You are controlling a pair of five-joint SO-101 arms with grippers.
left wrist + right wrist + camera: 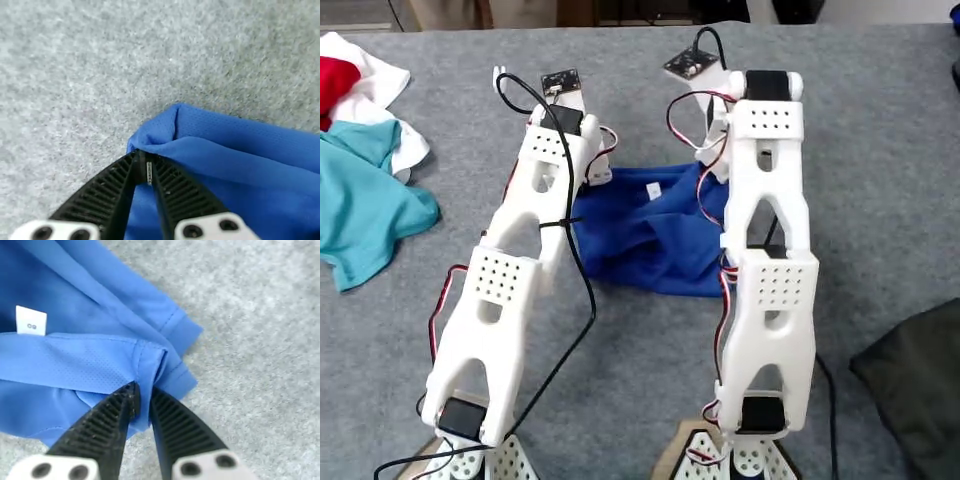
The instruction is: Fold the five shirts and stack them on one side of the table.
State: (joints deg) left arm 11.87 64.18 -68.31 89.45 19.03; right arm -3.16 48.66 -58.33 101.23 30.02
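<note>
Blue shirt (650, 240) — one, left claw (144, 161) and right claw (142, 390) each clamped on edge — one teal shirt (360, 205) apart.

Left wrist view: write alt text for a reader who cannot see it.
The left gripper, its black ribbed jaws closed, pinches a folded corner of the blue shirt. The grey felt table spreads out beyond it.
</note>
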